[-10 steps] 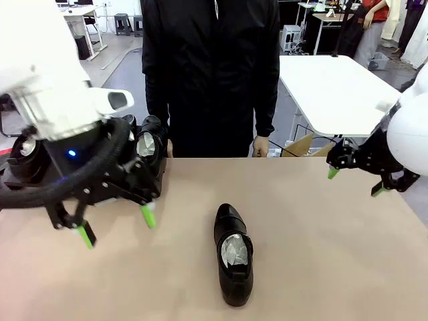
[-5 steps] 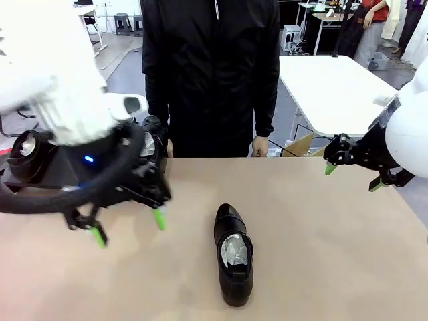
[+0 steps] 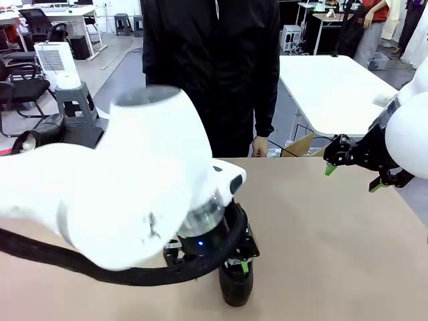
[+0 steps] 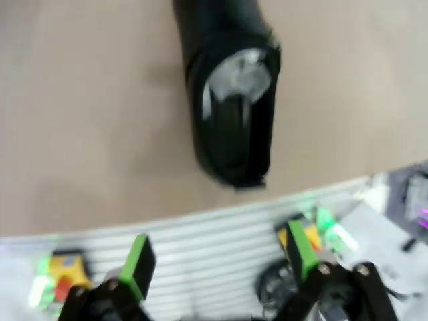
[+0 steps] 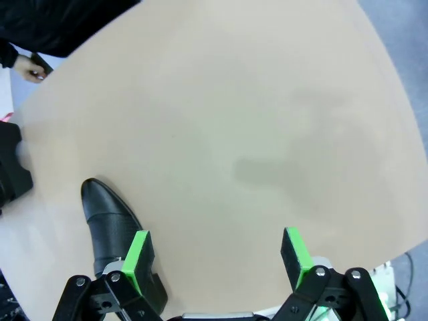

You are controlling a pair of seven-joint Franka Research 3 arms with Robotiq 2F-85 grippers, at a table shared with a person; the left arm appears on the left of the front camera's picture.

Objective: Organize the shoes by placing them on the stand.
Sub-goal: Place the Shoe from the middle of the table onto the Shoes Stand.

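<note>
Your left gripper (image 4: pixel 217 257) hangs wide open with nothing between its green pads (image 4: pixel 139 259), and in the left wrist view it sits above the near edge of the worktop (image 4: pixel 87 120), just short of the heel of a black shoe (image 4: pixel 231 100). That shoe lies on its sole on the tan surface with crumpled white paper showing in its opening. In the front view you see the same shoe (image 3: pixel 237 286) close to the near edge, a little right of the middle, mostly hidden under the big white body of the left arm (image 3: pixel 127 200), which reaches across from the left side; one green pad of the left gripper (image 3: pixel 239 266) shows right above the shoe (whether it touches the leather you cannot tell from here).

Your right gripper (image 3: pixel 353 178) hovers over the far right corner of the worktop (image 3: pixel 334 234), its jaws spread apart and holding nothing. Its own wrist view shows the two green fingers (image 5: pixel 139 259) well separated, with bare worktop (image 5: pixel 254 134) beyond them and the pointed toe of the shoe (image 5: pixel 110 221) off to one side, near the near edge.

A person in a black jacket (image 3: pixel 210 67) stands at the far edge, one hand (image 3: pixel 261 146) hanging just behind the worktop's rim.
</note>
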